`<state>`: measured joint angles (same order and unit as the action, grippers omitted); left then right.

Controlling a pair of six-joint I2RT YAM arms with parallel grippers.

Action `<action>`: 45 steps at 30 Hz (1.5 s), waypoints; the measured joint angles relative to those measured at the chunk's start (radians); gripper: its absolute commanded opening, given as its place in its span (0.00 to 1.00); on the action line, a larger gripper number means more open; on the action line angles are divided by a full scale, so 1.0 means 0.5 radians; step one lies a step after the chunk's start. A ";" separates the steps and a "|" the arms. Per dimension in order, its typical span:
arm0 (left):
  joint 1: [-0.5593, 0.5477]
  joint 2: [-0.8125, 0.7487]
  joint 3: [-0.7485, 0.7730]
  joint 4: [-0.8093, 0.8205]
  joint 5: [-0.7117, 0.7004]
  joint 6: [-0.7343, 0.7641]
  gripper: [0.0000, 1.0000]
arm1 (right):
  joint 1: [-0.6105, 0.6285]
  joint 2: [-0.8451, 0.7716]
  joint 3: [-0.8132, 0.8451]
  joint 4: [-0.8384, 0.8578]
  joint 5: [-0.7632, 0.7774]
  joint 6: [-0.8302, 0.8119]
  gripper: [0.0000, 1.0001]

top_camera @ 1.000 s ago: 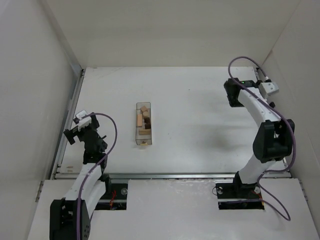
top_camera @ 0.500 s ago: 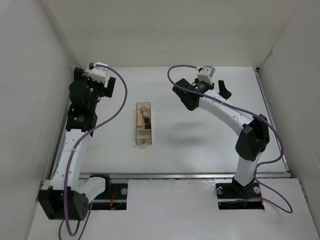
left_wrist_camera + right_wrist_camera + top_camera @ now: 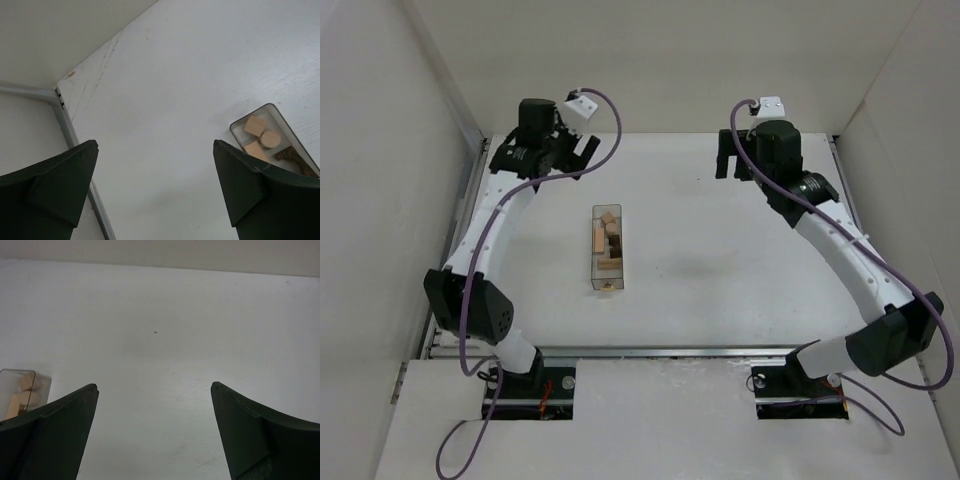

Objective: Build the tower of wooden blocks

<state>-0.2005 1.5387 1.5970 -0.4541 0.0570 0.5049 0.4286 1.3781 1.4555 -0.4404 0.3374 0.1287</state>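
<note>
Several small wooden blocks (image 3: 599, 241), pale tan with a dark brown one (image 3: 613, 240) among them, lie inside a clear plastic box (image 3: 618, 268) at the table's middle left. No standing tower shows. My left gripper (image 3: 580, 150) is open and empty, raised near the back left, behind the box. My right gripper (image 3: 732, 160) is open and empty, raised at the back right of centre. In the left wrist view the gripper (image 3: 155, 145) is wide open with the box (image 3: 274, 111) at lower right. In the right wrist view the gripper (image 3: 154, 385) is wide open with the box (image 3: 42, 384) at far left.
White walls enclose the table at the back and on both sides. A metal rail (image 3: 463, 215) runs along the left edge and shows in the left wrist view (image 3: 65, 125). Purple cables loop off both arms.
Both arms have swung over the table: the left gripper rose from the near left to the back left, and the right gripper moved along the back. The box has not moved.
</note>
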 measured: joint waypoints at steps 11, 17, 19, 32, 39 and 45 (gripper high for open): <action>-0.234 0.405 0.387 -0.455 -0.339 -0.460 1.00 | -0.113 0.189 -0.192 0.075 -0.423 0.138 1.00; -0.298 0.198 -0.256 -0.354 -0.230 -0.482 1.00 | -0.128 0.011 -0.329 0.120 -0.413 0.276 1.00; -0.352 0.203 -0.408 -0.349 -0.228 -0.504 1.00 | -0.130 -0.063 -0.430 0.123 -0.398 0.340 1.00; -0.150 0.590 -0.520 -0.290 -0.022 -0.647 0.53 | -0.121 -0.115 -0.713 0.112 -0.326 0.674 1.00; -0.146 0.687 -0.513 -0.297 0.166 -0.678 0.00 | -0.108 -0.104 -0.688 0.088 -0.252 0.678 1.00; -0.146 0.727 -0.451 -0.314 0.158 -0.684 0.00 | -0.096 -0.081 -0.644 0.085 -0.212 0.671 1.00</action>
<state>-0.2733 1.9022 1.3716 -0.6113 0.1360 0.1631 0.3805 1.3376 1.1336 -0.3977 0.2314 0.4641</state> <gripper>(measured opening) 0.010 1.001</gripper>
